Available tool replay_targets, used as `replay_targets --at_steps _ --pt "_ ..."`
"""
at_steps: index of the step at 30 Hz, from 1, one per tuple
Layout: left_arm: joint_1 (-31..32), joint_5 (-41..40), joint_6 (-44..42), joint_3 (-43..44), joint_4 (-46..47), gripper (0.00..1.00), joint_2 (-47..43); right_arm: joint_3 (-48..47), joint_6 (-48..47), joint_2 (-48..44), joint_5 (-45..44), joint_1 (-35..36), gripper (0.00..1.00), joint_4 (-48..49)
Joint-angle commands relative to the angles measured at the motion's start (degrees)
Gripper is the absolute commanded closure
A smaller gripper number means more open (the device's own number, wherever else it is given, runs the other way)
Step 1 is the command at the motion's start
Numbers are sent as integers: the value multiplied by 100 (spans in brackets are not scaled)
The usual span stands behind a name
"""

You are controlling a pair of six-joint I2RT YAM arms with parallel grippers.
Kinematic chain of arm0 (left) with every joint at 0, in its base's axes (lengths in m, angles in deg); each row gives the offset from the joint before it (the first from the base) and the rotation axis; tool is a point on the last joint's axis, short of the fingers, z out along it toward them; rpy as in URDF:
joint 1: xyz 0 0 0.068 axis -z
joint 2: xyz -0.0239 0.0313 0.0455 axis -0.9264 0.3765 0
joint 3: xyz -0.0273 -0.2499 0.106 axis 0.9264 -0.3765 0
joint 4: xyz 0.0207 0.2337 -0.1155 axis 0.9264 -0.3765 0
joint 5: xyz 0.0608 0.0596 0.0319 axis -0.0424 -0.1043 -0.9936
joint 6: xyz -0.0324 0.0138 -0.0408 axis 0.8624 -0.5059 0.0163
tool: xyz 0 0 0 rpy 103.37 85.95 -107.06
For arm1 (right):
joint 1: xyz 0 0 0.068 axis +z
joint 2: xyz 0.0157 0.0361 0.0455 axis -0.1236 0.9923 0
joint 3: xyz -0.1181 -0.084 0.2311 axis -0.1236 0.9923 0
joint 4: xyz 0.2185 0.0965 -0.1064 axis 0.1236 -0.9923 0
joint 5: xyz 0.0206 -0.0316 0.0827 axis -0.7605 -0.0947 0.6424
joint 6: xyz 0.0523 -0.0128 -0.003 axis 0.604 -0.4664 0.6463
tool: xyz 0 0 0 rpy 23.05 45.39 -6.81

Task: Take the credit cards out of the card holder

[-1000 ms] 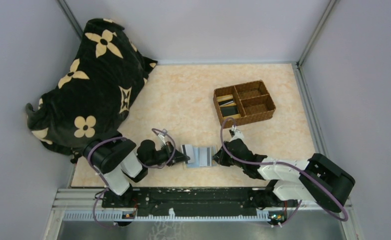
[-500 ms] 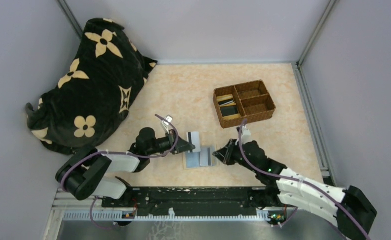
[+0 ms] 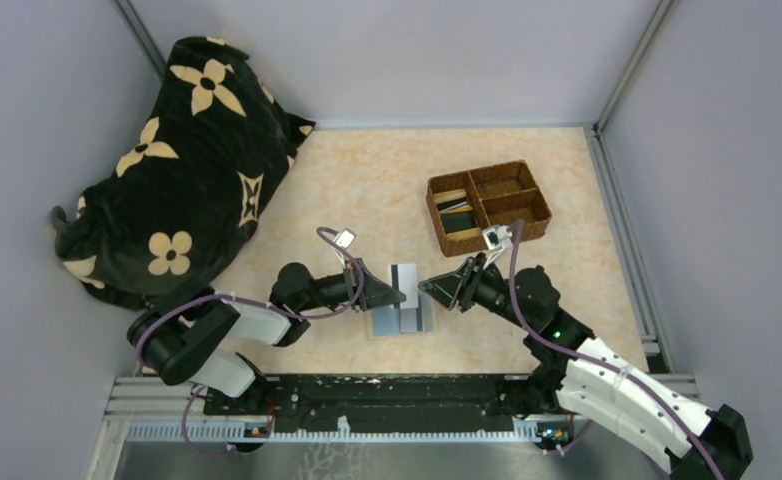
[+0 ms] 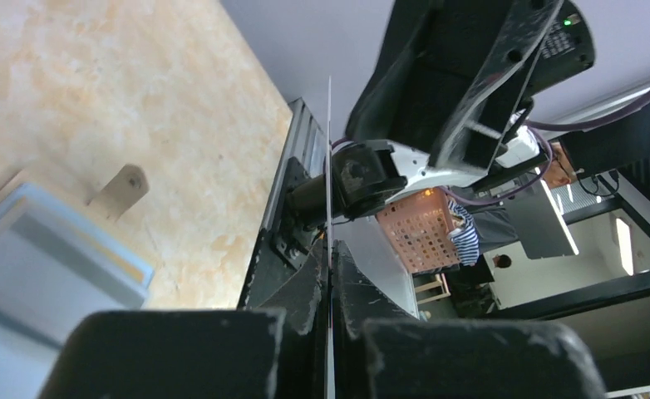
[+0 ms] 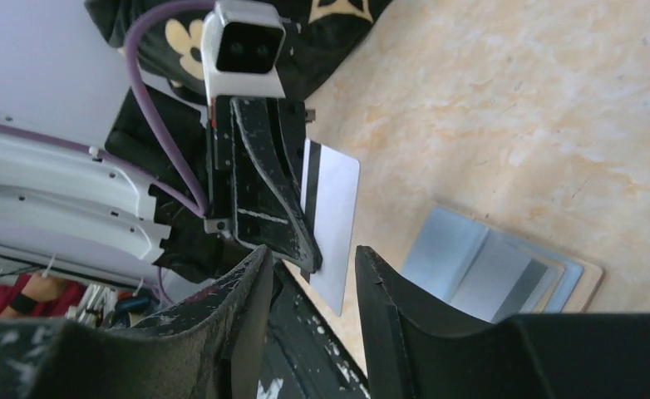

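The left end effector (image 3: 391,294) is clamped on one edge of a grey-white credit card (image 3: 403,278), raised above the open card holder (image 3: 399,322) on the bench (image 3: 367,190). The right end effector (image 3: 429,288), jaws apart, faces it. A mistimed handover could drop the card.

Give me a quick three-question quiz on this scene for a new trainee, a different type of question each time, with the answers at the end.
1. True or false: the left gripper is shut on a card.
2. Pick one. The card holder is: A) folded shut, B) lying open on the table, C) held in the air.
3. Fill in the blank: the right gripper is ___ and holds nothing.
Key: 1 true; 2 B; 3 open.
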Motion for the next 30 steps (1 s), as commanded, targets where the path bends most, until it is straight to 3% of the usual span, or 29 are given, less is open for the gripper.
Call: replay_targets --at_steps 1,12,17,19,24,27,30 --pt "122 -141 307 301 1125 100 232 -133 31 164 548 -14 57 662" --pt "266 -140 273 672 1061 100 455 1 26 126 713 -14 57 625" --pt "281 -163 305 657 1110 99 531 -1 13 157 734 -14 89 642" --pt "282 -168 311 649 1121 92 529 -18 1 168 672 -9 100 552" --pt "276 -231 272 580 1071 75 509 -136 -96 152 450 -9 100 241" --pt "260 -291 197 467 982 57 429 -512 -562 174 -144 -18 100 -542" --pt "233 -365 44 298 767 47 308 -1138 -1090 396 -629 -124 100 -1394"
